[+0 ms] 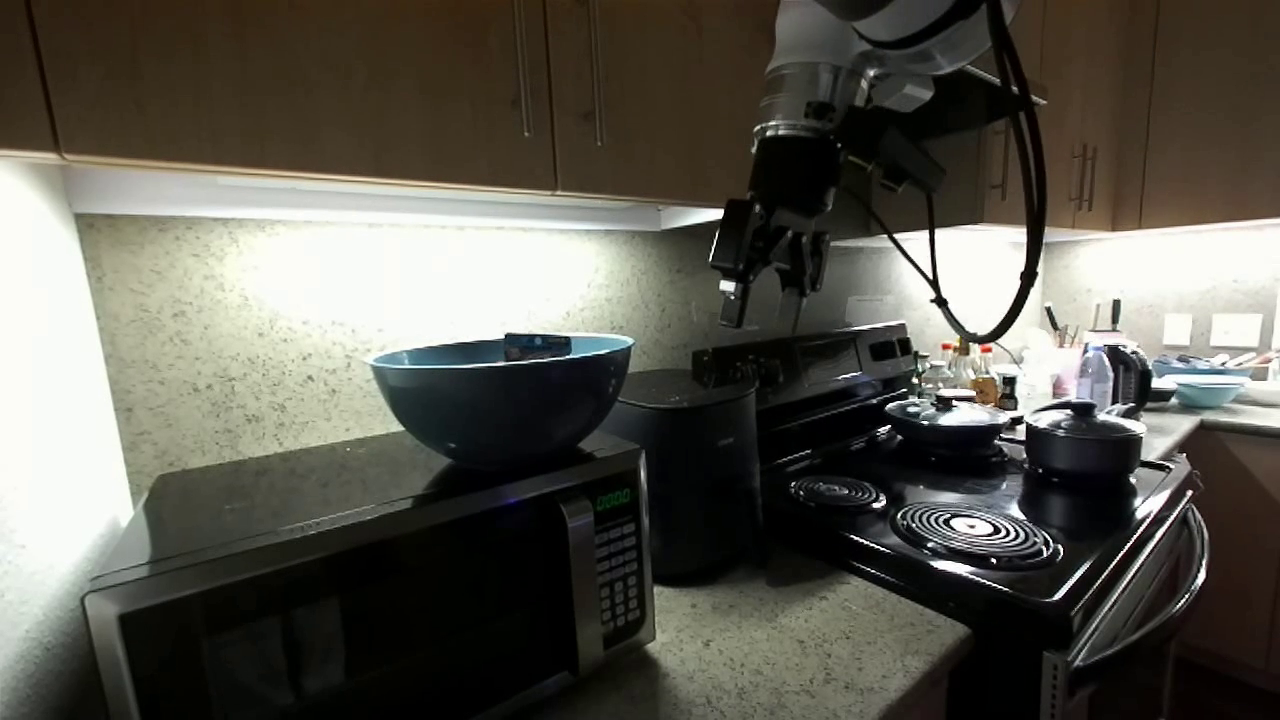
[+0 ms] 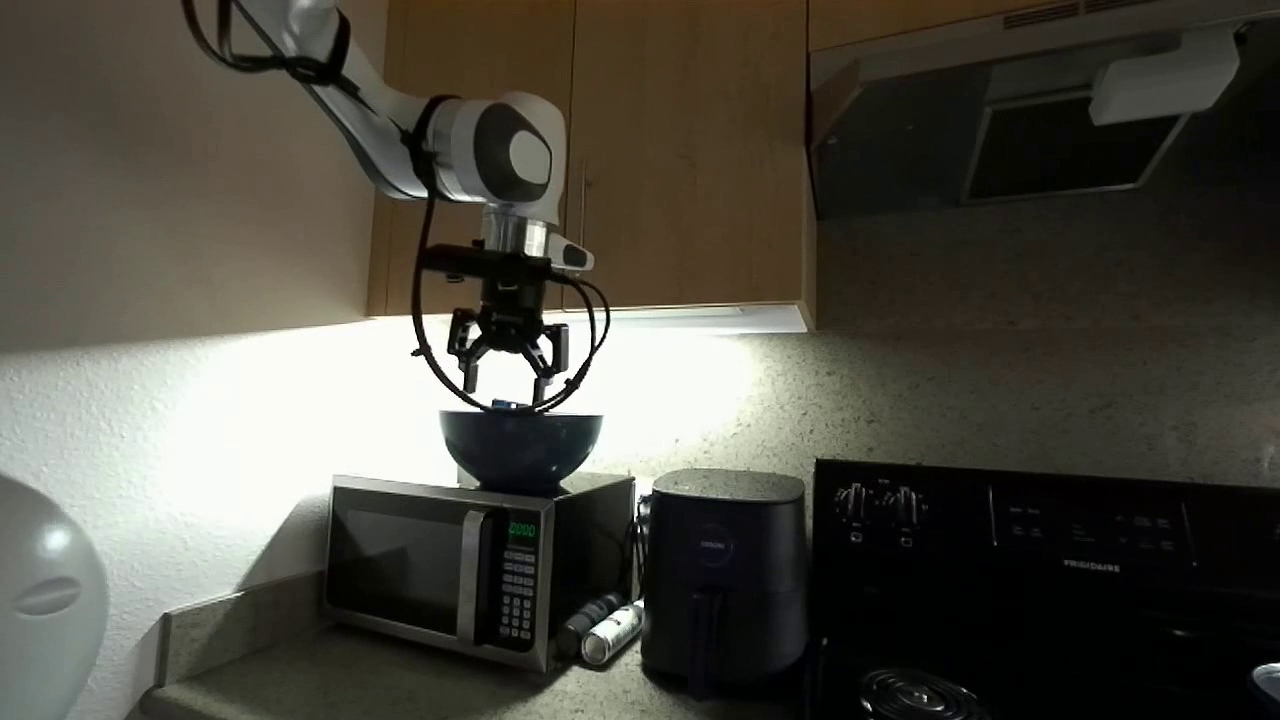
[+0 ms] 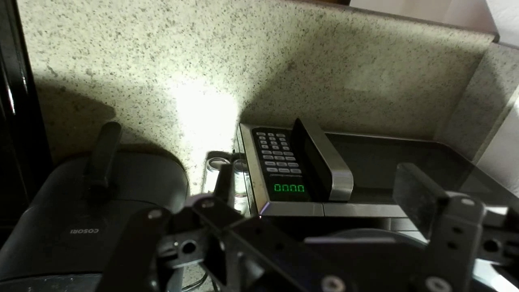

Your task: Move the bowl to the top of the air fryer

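The deep blue bowl (image 1: 500, 425) stands upright on top of the microwave (image 1: 370, 590); it also shows in an exterior view (image 2: 520, 452). A small dark package (image 1: 537, 346) sticks up at its rim. In the wrist view only part of the bowl's rim (image 3: 365, 230) shows, behind the gripper. The black air fryer (image 2: 725, 590) stands beside the microwave and shows in the wrist view (image 3: 81, 251). My gripper (image 2: 505, 385) is open and empty, above the bowl in that view. In an exterior view the gripper (image 1: 762, 305) appears up and right of the bowl, apart from it.
Two cylindrical containers (image 2: 600, 630) lie between microwave and air fryer. Wooden cabinets (image 1: 400, 90) hang above the microwave. The black stove (image 1: 960, 520) stands beyond the air fryer, with a lidded pan (image 1: 945, 425) and a lidded pot (image 1: 1085, 445).
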